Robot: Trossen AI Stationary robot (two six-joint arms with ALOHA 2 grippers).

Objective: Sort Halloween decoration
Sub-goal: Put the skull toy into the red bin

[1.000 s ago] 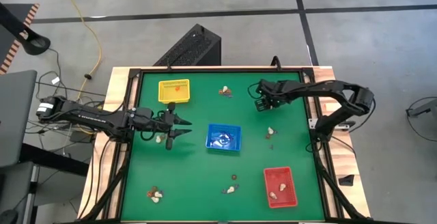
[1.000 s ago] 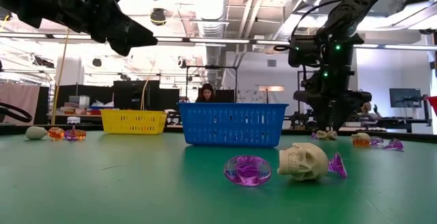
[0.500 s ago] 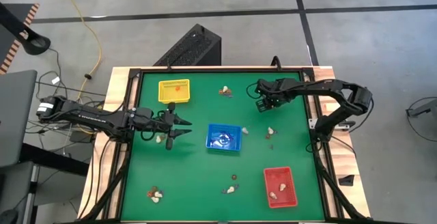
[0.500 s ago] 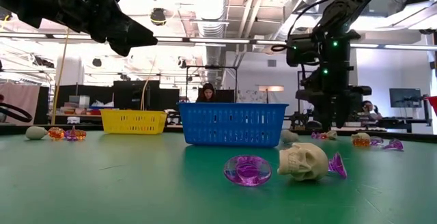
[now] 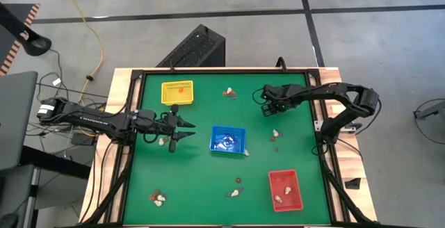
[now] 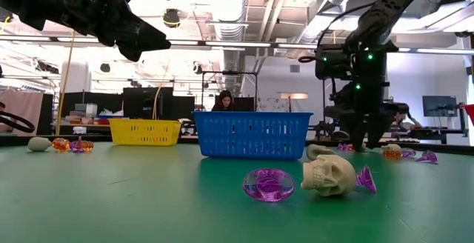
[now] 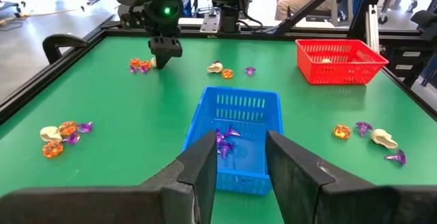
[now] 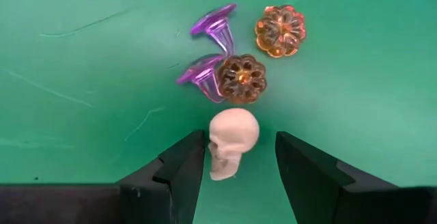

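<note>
My right gripper (image 8: 239,157) is open and points down over the table's far right part (image 5: 267,108). Its fingers stand on either side of a cream skull (image 8: 232,141) lying on the mat, with a gap on each side. Just beyond the skull lie two orange pumpkins (image 8: 280,30) and two purple trinkets (image 8: 213,23). My left gripper (image 5: 186,129) is open and hovers above the mat, left of the blue tray (image 5: 228,140), which holds purple trinkets (image 7: 225,138). Another cream skull (image 5: 248,151) lies by that tray's near right corner.
A yellow tray (image 5: 177,92) with an orange piece stands far left, and a red tray (image 5: 286,190) with two cream pieces near right. Loose trinket groups lie at the far middle (image 5: 229,92), the right (image 5: 275,135), the near middle (image 5: 236,192) and the near left (image 5: 158,199).
A cream skull has come into sight right of the blue tray and travelled toward the near edge, ending at the tray's near right corner. My right gripper has shifted slightly toward the table's right edge. My left arm has kept still.
</note>
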